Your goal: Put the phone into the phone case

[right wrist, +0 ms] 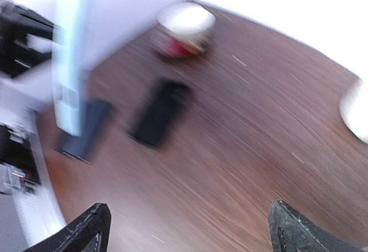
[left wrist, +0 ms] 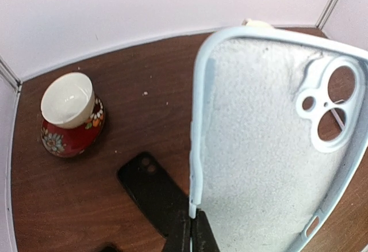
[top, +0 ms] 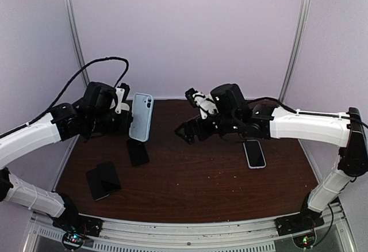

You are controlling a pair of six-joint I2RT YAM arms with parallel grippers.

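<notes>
Phone case (top: 141,117) is gripped upright by the left pincer (left wrist: 188,229); the right pincer (right wrist: 187,232) is spread wide above the table (top: 195,183).

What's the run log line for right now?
left gripper: shut on blue case, held upright | right gripper: open, empty | phone: on table, not yet cased

Brown wood-grain table (top: 201,189), walled on three sides. Right of centre: phone (top: 255,153), lying flat, dark face up, white-edged. Left of centre: black phone-shaped piece (top: 138,151), flat, with two round camera marks at one end. Near the front left: dark squarish slab (top: 103,180), flat. Far left corner: white cup (left wrist: 69,114), upright, on a red flowered saucer.
</notes>
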